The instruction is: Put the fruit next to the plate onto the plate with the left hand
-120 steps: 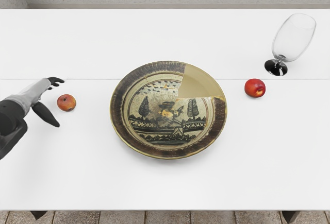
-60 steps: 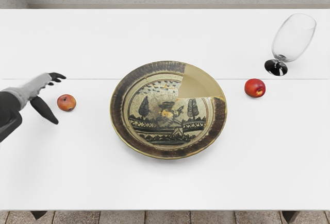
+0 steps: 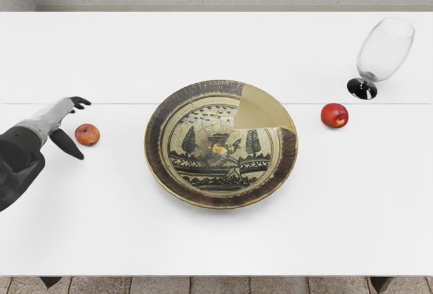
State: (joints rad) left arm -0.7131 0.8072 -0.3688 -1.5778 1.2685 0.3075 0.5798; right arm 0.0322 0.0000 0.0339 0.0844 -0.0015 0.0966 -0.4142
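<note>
A wide white table (image 3: 203, 240), smooth and matte, is crossed from side to side by one faint seam. At its middle a large round plate (image 3: 154, 147) is laid: shallow and ceramic in look, with a dark brown mottled rim, a scene of trees and a central figure painted in black on cream, and a plain tan wedge at its upper right. At the picture's left edge the left hand (image 3: 55, 118) is seen on a dark forearm with a pale grey wrist. Its black fingers (image 3: 80, 102) are spread open and nothing is gripped, the thumb being angled toward the near side. At the far right a clear wine glass (image 3: 383, 51) is shown leaning over a small black foot. Below it, right of the plate, a glossy red fruit (image 3: 334, 115) is set on the table. The orange-red fruit (image 3: 86, 134), small, round and shiny with a yellowish patch, is found on the table left of the plate, clear of its rim and just right of the open hand, between fingers and thumb.
</note>
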